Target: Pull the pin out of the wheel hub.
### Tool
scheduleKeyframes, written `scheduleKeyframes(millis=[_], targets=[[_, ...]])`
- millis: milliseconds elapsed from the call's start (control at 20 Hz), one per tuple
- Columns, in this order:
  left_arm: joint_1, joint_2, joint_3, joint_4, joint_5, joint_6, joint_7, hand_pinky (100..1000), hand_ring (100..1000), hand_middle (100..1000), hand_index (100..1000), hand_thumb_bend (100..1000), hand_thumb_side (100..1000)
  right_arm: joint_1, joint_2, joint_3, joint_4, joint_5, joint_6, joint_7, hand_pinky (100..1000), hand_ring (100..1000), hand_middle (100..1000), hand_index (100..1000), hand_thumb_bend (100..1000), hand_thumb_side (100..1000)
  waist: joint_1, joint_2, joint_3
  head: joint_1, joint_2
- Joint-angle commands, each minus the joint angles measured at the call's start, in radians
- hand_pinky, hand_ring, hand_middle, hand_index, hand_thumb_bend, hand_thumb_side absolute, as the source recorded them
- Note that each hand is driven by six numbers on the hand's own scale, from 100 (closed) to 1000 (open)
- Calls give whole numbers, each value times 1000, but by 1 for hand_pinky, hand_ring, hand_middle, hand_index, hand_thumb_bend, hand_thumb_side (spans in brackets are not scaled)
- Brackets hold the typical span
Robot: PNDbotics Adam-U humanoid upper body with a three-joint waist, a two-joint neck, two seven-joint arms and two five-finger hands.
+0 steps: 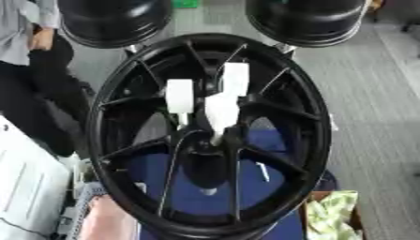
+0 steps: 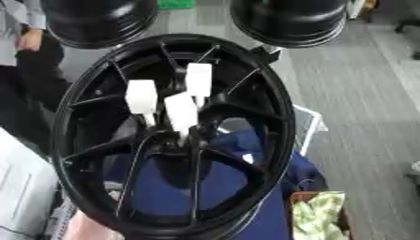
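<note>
A black spoked wheel hub [image 1: 321, 131] fills the middle of both views, standing tilted with its face toward me. Three white block-shaped pins stick out around its centre: one on the left [image 1: 180, 95], one higher on the right [image 1: 236, 77], and one in the middle [image 1: 221, 112] closest to the centre bore. Each narrows to a thin stem where it enters the hub. Neither of my hands shows in either view.
Two large black rounded bodies [image 1: 115, 21] [image 1: 308, 18] sit at the top, just beyond the rim. Blue cloth [image 1: 197, 190] lies behind the spokes. A white panel [image 1: 25, 187] is at lower left. A box with yellow-green cloth [image 1: 332, 215] is at lower right. Grey floor lies to the right.
</note>
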State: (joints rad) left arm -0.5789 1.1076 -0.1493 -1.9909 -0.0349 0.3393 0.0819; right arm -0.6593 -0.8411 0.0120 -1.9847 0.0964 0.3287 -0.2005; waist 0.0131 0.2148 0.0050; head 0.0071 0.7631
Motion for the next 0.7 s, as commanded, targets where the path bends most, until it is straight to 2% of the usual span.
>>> scheduleKeyframes(millis=[50, 200, 400, 700], targets=[[-38, 79, -64, -9, -52, 18, -181, 749, 795, 732, 866, 428, 716, -18, -34, -2, -15, 12, 4, 9, 887, 752, 790, 847, 100, 528, 5, -6, -2, 4, -8], [-84, 103, -147, -9, -68, 16, -337, 758, 796, 739, 870, 448, 713, -23, -37, 5, -15, 13, 7, 17, 887, 752, 790, 847, 100, 529, 10, -6, -2, 1, -13], [-155, 100, -241, -9, -70, 31, -495, 763, 796, 743, 875, 475, 713, -33, -36, 16, -15, 12, 9, 29, 887, 751, 788, 846, 100, 529, 15, -5, -5, 3, -13], [-223, 67, -315, -9, -86, 77, -612, 766, 791, 746, 875, 487, 710, -35, -32, 23, -15, 9, 13, 35, 887, 750, 787, 845, 100, 529, 19, -3, -5, 0, -14]])
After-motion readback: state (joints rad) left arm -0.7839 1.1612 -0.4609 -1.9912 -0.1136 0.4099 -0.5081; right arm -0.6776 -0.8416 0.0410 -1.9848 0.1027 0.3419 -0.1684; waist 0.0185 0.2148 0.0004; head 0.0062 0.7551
